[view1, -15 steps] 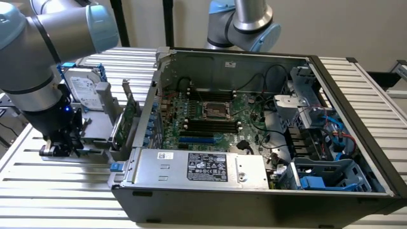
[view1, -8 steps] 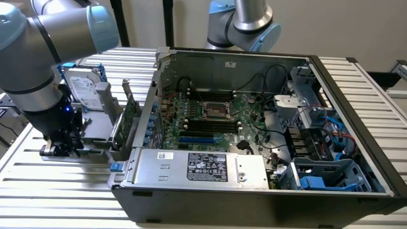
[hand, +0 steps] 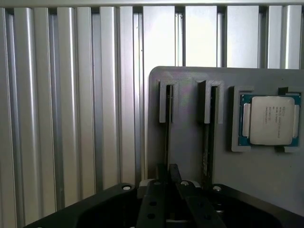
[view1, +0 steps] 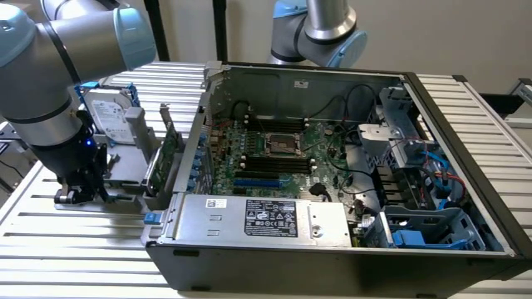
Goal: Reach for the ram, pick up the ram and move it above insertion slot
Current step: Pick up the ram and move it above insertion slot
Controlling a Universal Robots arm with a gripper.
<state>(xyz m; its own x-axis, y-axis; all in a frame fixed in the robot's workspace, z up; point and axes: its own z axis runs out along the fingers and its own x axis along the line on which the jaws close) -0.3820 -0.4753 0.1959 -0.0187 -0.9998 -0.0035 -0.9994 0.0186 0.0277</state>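
Exterior view: we see the slatted table (view1: pixel 83 249) carrying the open case (view1: pixel 332 261), lying flat. The arm (view1: pixel 50 93) is on that view's left and hangs down beside the case, outside it. A second arm (view1: pixel 320 31) stands behind the case. Inside the case we make out the motherboard (view1: pixel 283 162) with its socket mid-board. The PSU (view1: pixel 258 218) runs along the near wall, and a drive cage (view1: pixel 415 240) with blue parts fills the near corner on the view's right.

A grey fixture (view1: pixel 124 165) sits on the table by the case wall on the view's left. We can't tell whether it touches that wall or is just beside it. A hard drive (view1: pixel 112 118) stands upright in the fixture. A green card (view1: pixel 169 152) with a metal bracket stands upright between drive and case. The gripper (view1: pixel 79 190) is low at the fixture's near edge, on the camera's side of the drive.

Wrist view: the fixture plate lies flat on the slats, with a CPU (hand: pixel 270 118) seated in a square recess. Next to it are two narrow holders, each with a stick standing on edge. The ram (hand: pixel 168 133) is in the holder farther from the CPU, and a second stick (hand: pixel 205 142) is in the nearer one. The fingers (hand: pixel 161 173) are drawn in close, pinching the ram's top edge, one on each face. The ram sits in its holder.
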